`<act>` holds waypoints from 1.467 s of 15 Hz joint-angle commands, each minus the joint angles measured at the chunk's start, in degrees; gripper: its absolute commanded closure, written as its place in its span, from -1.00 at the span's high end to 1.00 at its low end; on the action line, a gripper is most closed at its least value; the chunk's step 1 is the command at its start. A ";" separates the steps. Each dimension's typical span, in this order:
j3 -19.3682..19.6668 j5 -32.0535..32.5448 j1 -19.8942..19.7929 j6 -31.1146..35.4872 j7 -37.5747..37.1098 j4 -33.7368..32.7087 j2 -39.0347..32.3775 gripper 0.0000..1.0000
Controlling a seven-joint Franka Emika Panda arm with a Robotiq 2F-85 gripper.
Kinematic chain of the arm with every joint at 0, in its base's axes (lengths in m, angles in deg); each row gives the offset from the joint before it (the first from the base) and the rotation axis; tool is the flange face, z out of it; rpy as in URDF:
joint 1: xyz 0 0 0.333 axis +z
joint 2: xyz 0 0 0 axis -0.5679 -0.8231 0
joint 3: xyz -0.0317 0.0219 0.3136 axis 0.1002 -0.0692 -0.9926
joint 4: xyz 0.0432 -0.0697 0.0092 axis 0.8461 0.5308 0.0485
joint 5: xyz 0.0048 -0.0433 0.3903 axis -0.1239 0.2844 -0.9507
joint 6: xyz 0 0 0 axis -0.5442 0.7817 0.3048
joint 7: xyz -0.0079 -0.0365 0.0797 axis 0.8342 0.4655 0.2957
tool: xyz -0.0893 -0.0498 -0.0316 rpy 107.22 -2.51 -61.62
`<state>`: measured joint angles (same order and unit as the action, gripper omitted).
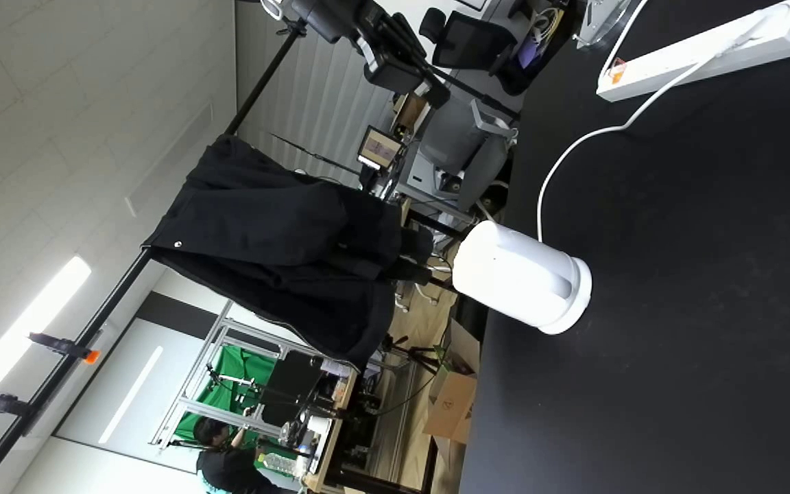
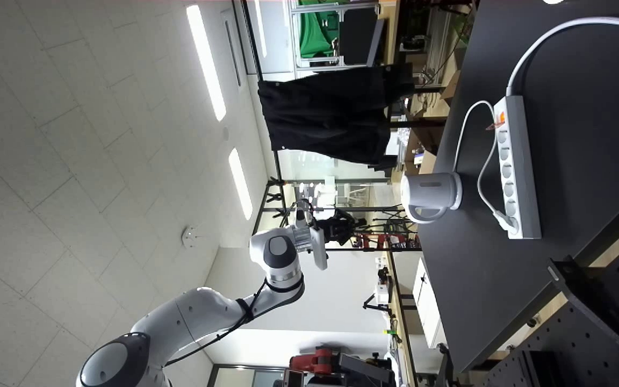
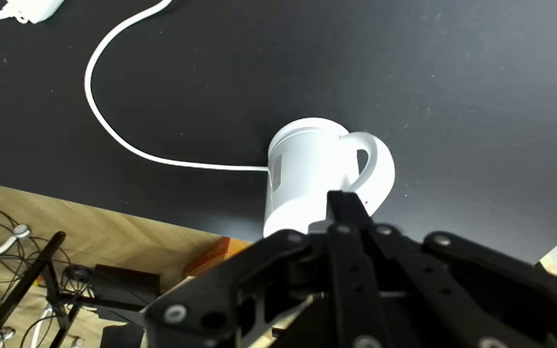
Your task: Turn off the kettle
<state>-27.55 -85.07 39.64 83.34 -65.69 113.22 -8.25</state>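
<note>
The kettle is a smooth white cylinder standing upright on the black table; the exterior pictures are turned sideways. It shows in both exterior views (image 1: pixel 515 278) (image 2: pixel 430 188) and in the wrist view (image 3: pixel 300 169). Its handle (image 3: pixel 377 162) is on the right in the wrist view, with a small red mark near the lid end. A white cord (image 3: pixel 99 111) runs from its base. My gripper (image 3: pixel 348 198) is shut with nothing between its fingertips. It overlaps the kettle's top and upper handle end in the wrist view. In both exterior views the gripper (image 1: pixel 438 92) (image 2: pixel 360 222) is above the table, apart from the kettle.
A long white power strip (image 1: pixel 710 51) (image 2: pixel 516 172) lies on the black table (image 2: pixel 567 134), with the kettle's cord plugged in. The kettle stands near a table edge. Black cloth (image 1: pixel 278 219) hangs on a pole behind. A black bracket (image 2: pixel 589 301) is by another table edge.
</note>
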 commanded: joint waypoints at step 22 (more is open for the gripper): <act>1.24 6.29 5.30 2.09 -3.04 -18.38 -20.00 -1.00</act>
<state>-27.56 -82.58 42.78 84.09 -65.73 98.44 -24.38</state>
